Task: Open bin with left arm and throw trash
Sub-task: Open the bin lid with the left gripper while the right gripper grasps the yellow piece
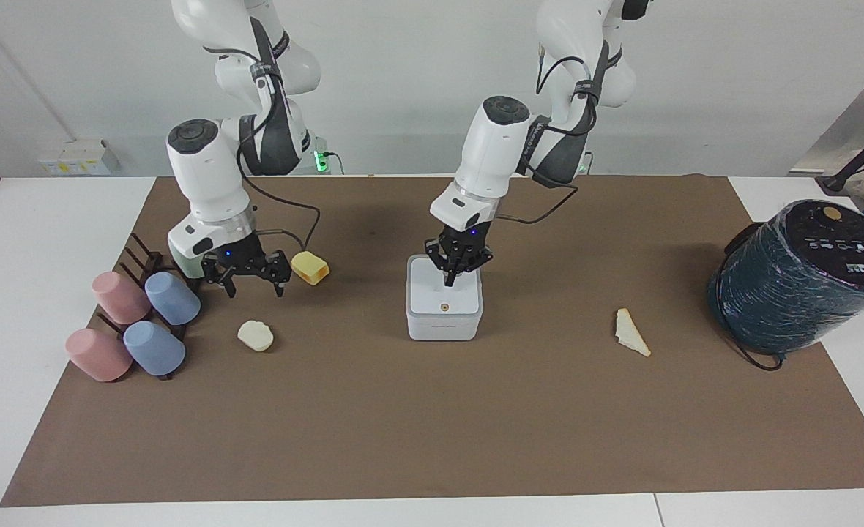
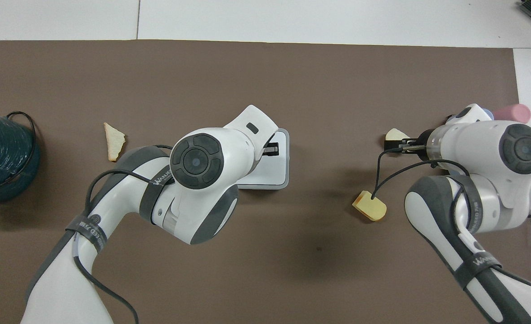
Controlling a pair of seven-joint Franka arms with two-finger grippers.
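Note:
The white bin (image 1: 444, 316) stands mid-mat with its lid down and the brownish button (image 1: 444, 307) showing. My left gripper (image 1: 449, 277) points down, shut, its tip just over the lid; I cannot tell whether it touches. The left arm hides most of the bin (image 2: 281, 167) in the overhead view. My right gripper (image 1: 255, 287) is open and empty, above the mat, about over the cream scalloped lump (image 1: 255, 335). The pale wedge (image 1: 632, 333) lies toward the left arm's end.
A rack of pink, blue and green cups (image 1: 139, 315) stands at the right arm's end of the mat. The big dark teal wrapped cylinder (image 1: 798, 278) stands at the left arm's end. The brown mat (image 1: 432, 424) is bare farther from the robots.

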